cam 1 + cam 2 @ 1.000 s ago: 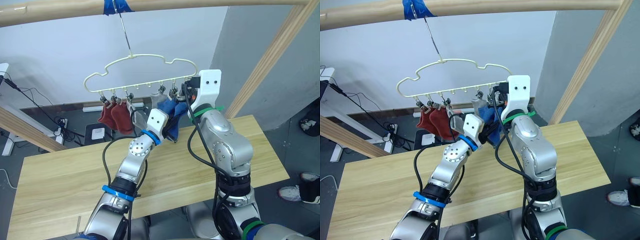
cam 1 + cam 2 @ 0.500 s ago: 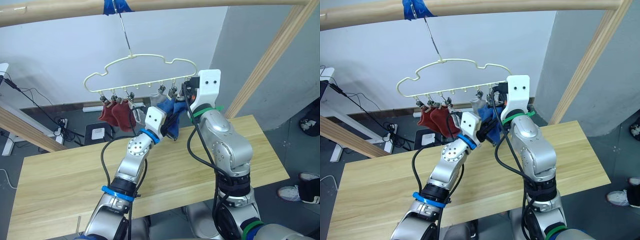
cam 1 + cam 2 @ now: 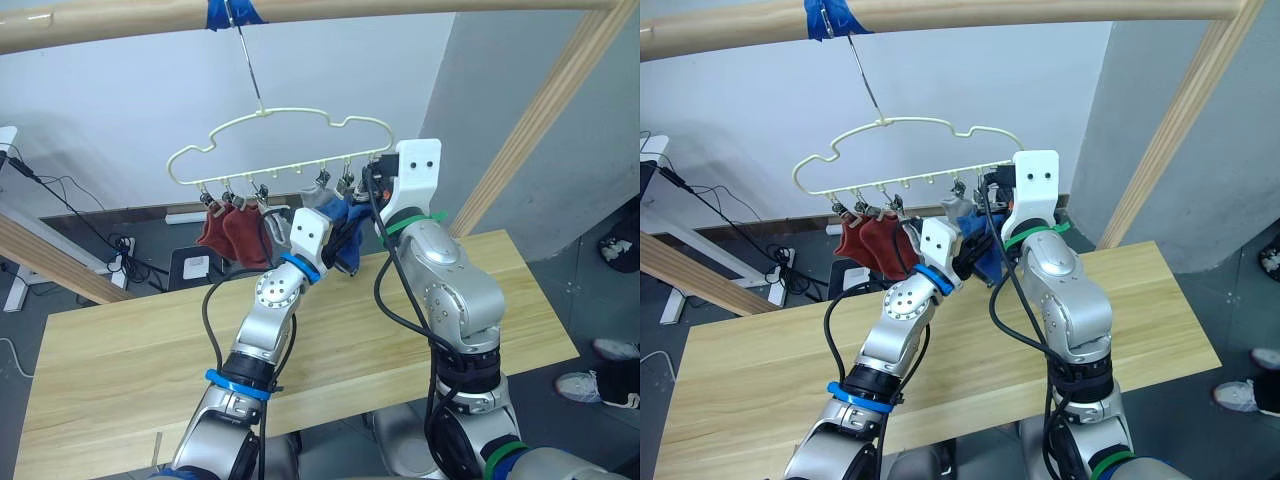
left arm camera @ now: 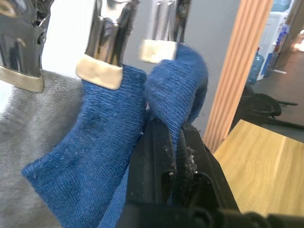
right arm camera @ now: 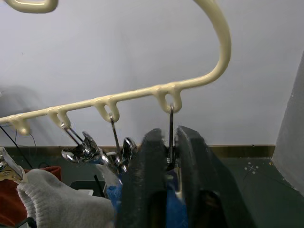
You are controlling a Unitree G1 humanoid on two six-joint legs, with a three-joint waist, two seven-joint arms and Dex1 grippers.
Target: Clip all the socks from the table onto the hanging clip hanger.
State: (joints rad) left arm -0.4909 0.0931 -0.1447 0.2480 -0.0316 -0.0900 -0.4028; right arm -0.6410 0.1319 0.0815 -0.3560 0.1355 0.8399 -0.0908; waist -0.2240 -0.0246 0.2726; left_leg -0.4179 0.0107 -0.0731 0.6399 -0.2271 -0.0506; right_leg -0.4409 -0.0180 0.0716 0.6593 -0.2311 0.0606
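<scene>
The cream-yellow clip hanger (image 3: 270, 140) hangs by its hook from a wooden pole above the far edge of the table (image 3: 120, 350). Two rust red socks (image 3: 232, 232) hang from its left clips, and a light grey sock (image 4: 28, 123) hangs beside a clipped blue sock (image 4: 95, 137). My left gripper (image 4: 176, 135) is shut on a fold of a second blue sock (image 4: 178, 80), holding it up against the end clip (image 4: 159, 47). My right gripper (image 5: 170, 137) is opening around that end clip's wire, just under the hanger bar (image 5: 142, 92).
The thick wooden pole (image 3: 120, 20) runs overhead, with slanted posts at the right (image 3: 530, 130) and left (image 3: 50, 255). Behind the table are a white wall, floor cables (image 3: 60, 190) and a person's shoe (image 3: 585, 385) at the right.
My left gripper has risen a little and moved slightly left with the blue sock. My right arm has not moved.
</scene>
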